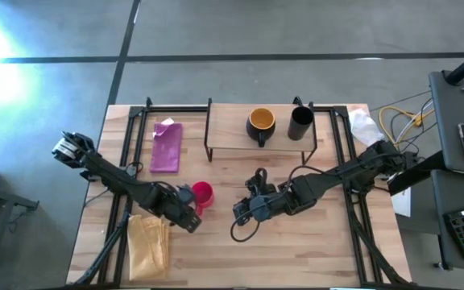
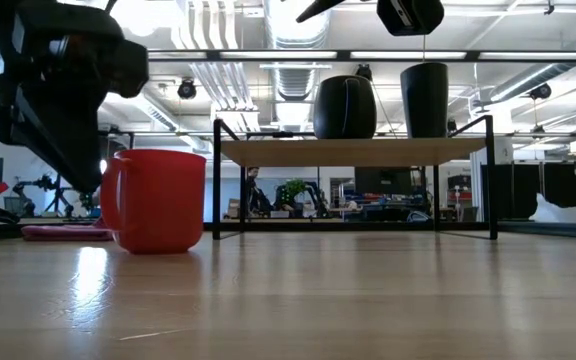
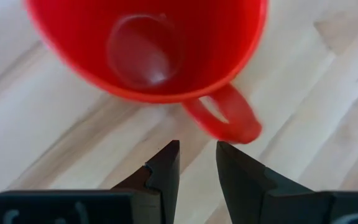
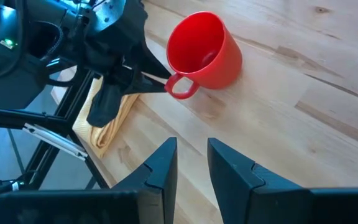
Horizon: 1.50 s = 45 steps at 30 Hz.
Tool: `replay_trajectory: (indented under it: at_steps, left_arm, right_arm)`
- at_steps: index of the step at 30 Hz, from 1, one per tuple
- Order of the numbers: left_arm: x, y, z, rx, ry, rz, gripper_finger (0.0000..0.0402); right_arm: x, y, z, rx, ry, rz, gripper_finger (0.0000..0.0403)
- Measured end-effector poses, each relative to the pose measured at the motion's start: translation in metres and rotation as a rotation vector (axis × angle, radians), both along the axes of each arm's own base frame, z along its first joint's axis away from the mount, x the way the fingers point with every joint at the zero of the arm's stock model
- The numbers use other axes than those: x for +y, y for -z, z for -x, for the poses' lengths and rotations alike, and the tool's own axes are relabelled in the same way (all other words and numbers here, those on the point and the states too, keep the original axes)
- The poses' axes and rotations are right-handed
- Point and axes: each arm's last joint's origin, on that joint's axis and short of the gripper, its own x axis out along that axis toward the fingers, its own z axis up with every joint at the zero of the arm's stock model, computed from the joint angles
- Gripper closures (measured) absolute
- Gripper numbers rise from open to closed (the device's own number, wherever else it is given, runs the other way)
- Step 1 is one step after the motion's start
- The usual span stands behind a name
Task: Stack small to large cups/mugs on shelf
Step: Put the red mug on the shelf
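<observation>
On the counter, the shelf at upper middle holds the black cup and yellow mug, while the red mug sits mid-left by the left gripper, fingers slightly apart and empty, like the right gripper.

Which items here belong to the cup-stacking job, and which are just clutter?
Job: red mug on the table by the left gripper; yellow-inside mug and black cup on the shelf.
Clutter: purple cloth, yellow cloth, white crumpled item.
</observation>
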Motion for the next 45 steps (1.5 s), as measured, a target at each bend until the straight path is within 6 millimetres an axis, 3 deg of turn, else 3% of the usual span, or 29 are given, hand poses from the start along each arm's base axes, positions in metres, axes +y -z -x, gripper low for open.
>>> replay_trajectory:
  at_steps: [7, 15, 22, 31, 36, 45]
  left_arm:
    - [-0.003, 0.001, -0.005, -0.031, 0.001, 0.018, 0.0311]
    - [0.002, -0.006, 0.004, -0.007, 0.004, 0.008, 0.0311]
    - [0.012, -0.03, 0.018, -0.071, -0.059, -0.002, 0.0311]
    - [0.042, -0.064, 0.041, 0.036, -0.357, 0.048, 0.031]
    - [0.049, -0.067, 0.031, 0.006, -0.407, 0.064, 0.031]
    - [0.047, -0.044, 0.008, 0.073, -0.408, 0.018, 0.031]
  right_arm:
    - [0.0, 0.0, 0.001, 0.008, -0.001, 0.003, 0.0321]
    - [-0.001, 0.002, 0.002, 0.035, -0.001, 0.013, 0.0321]
    - [-0.001, 0.003, 0.004, 0.051, 0.009, 0.011, 0.0321]
    - [-0.007, 0.007, 0.007, 0.108, 0.021, 0.034, 0.0321]
    - [-0.011, 0.008, 0.006, 0.122, 0.03, 0.041, 0.0321]
    - [-0.014, 0.008, 0.005, 0.123, 0.035, 0.042, 0.0321]
